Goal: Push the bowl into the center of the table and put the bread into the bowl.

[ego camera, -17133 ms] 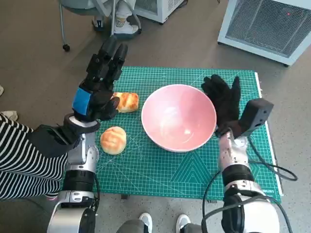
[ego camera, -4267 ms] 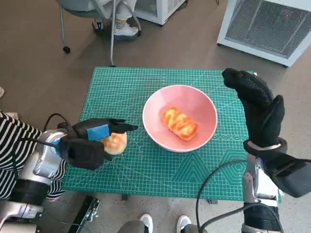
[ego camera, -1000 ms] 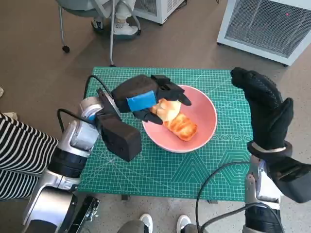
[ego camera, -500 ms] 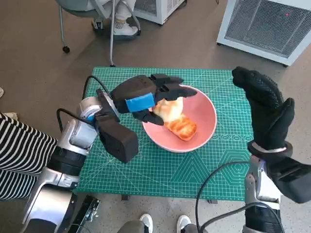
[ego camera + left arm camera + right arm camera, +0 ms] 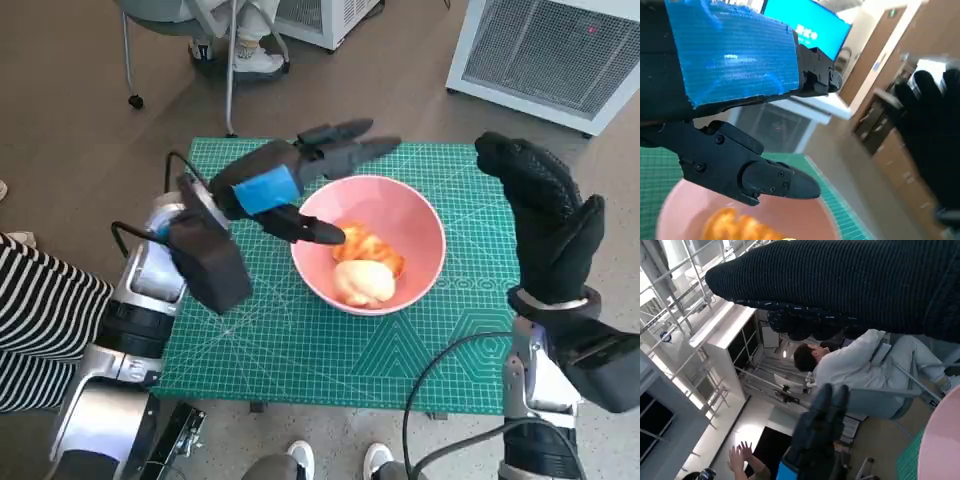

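At the far left of the head view, a striped sleeve of a person shows at the picture's edge. Beside it the robot's left forearm rises to the left hand, black with blue tape across its back. The hand is released: its fingers are spread apart and straight, holding nothing, and it hovers over the left rim of the bowl.

The pink bowl sits near the middle of the green cutting mat that covers the surface. Inside it lie two pieces of bread: a twisted glazed bun toward the far side, and a pale round bun just in front of it, touching it. No bread shows on the mat outside the bowl. Judging from this, both parts of the task look done; all that seems left is to draw the arms away.

To the right, the right hand in its black knitted glove is raised above the mat's right edge, well apart from the bowl, fingers extended and empty.

The left wrist view shows only a sliver of bowl and the glazed bun; the round bun is mostly cut off. The right wrist view looks away from the surface, showing a seated person in the room and only a slice of the bowl's rim. The bowl's left rim is partly covered by the left hand.
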